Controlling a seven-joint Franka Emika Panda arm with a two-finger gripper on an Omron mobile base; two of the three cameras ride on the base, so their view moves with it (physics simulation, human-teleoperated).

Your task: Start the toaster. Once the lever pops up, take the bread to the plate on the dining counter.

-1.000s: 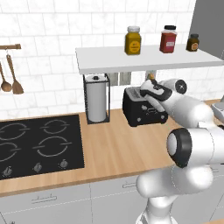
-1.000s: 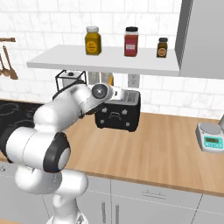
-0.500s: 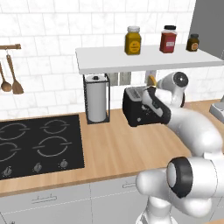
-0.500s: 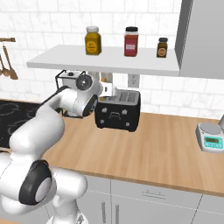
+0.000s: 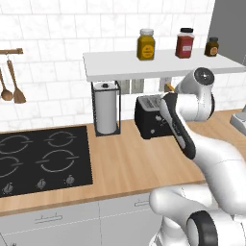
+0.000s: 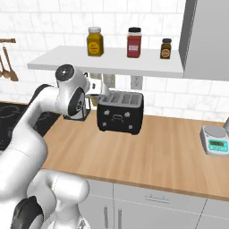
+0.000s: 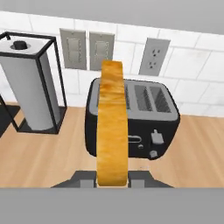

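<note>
Gripper (image 7: pixel 112 178), nearest in the hand view: two dark finger tips closed on the bread (image 7: pixel 112 127), a slice seen edge-on with its brown crust toward the camera, rising upright from between the tips and held above the level of the toaster's top; in the left base view a small orange-brown patch of the bread (image 5: pixel 168 87) shows just under the shelf beside the arm's wrist; toaster (image 7: pixel 144 118), black and boxy with rounded edges, a grey slotted top and small light marks plus a lever on its near face, standing on the wood counter (image 7: pixel 48 153) just behind and below the held slice; the same toaster (image 6: pixel 120 112) in the right base view sits at the wall, with the white arm reaching to its left end, and in the left base view the toaster (image 5: pixel 150 116) is partly covered by the forearm; paper-towel roll (image 7: pixel 28 87) in a black wire holder, just left of the toaster in the hand view; black cooktop (image 5: pixel 41 161) set in the counter further left; digital kitchen scale (image 6: pixel 215 139) on the counter well apart to the right; wall outlets and switch plates (image 7: pixel 153 57) on the white tile behind the toaster; white shelf (image 6: pixel 112 62) above, bearing three jars (image 6: pixel 134 42); wooden utensils (image 5: pixel 12 86) hanging on the far left wall.
</note>
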